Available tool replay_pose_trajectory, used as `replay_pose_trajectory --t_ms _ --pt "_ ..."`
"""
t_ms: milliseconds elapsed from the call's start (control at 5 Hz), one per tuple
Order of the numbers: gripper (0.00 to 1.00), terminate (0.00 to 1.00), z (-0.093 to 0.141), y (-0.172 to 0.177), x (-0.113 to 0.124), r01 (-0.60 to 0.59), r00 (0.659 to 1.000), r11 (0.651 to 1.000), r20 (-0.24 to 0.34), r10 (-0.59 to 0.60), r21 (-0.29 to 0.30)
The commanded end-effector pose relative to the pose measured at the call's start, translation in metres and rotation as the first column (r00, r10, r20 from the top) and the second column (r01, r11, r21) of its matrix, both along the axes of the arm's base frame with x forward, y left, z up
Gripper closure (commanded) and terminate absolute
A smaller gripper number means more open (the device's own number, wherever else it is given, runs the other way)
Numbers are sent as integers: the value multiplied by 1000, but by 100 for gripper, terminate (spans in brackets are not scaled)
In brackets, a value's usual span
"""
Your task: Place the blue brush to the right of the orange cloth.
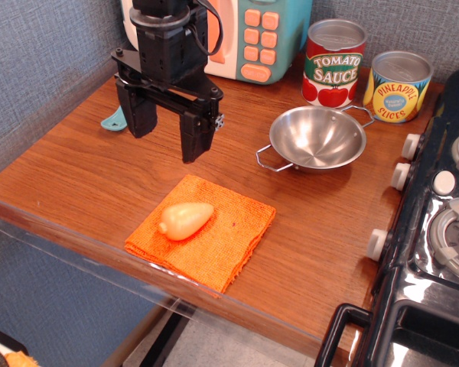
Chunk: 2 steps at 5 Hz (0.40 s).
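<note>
The orange cloth [206,229] lies flat near the table's front edge, with a pale yellow pear-shaped toy [186,219] resting on it. My black gripper [167,141] hangs above the table behind and left of the cloth, its two fingers spread apart and empty. Only a teal-blue tip of the blue brush [114,119] shows at the gripper's left side; the rest is hidden behind the gripper.
A steel bowl [317,138] stands right of the gripper. A tomato sauce can [333,63] and a pineapple slices can [396,86] stand at the back right. A toy microwave [245,34] is behind the arm. A black toy stove [436,229] fills the right edge.
</note>
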<state>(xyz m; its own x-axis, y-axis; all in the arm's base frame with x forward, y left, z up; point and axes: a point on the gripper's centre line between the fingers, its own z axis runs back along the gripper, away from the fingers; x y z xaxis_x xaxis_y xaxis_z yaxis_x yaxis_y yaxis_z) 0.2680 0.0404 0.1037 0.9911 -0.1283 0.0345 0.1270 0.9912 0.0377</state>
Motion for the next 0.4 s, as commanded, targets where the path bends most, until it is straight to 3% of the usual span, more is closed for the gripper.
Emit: replay_pose_trajectory --t_ms 0,200 --pt "0 0 0 0 0 0 1000 1000 0 0 0" --pt "0 0 1 21 16 -61 998 998 4 61 12"
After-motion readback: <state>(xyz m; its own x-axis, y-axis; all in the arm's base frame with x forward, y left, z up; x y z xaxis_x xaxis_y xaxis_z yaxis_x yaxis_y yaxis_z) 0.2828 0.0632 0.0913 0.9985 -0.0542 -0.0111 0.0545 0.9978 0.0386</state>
